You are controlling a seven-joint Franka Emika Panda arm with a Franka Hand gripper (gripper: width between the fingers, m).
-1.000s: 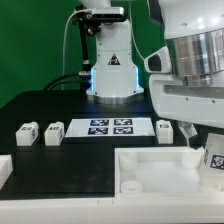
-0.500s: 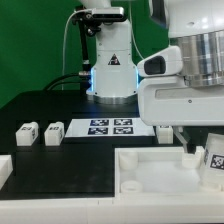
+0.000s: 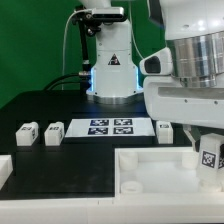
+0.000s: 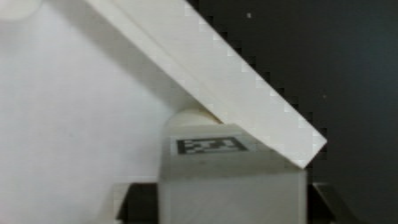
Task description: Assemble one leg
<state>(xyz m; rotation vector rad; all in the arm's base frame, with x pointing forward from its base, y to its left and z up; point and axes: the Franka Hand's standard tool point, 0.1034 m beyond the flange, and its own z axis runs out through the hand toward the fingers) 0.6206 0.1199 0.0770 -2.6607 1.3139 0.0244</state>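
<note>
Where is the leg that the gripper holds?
At the exterior view's far right: the leg sits in the gripper, at the tray part's rim.

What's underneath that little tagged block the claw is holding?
The leg, held by the gripper, hangs over the rim of the white tray part. Its lower end is covered, so contact cannot be seen.

Wrist view: small white tagged plastic leg block (image 4: 222,165) tag blurred; gripper (image 4: 222,205) dark fingers (image 4: 139,203) mostly cropped. Exterior view: large white rimmed tray (image 3: 150,162) cut by bottom edge.
</note>
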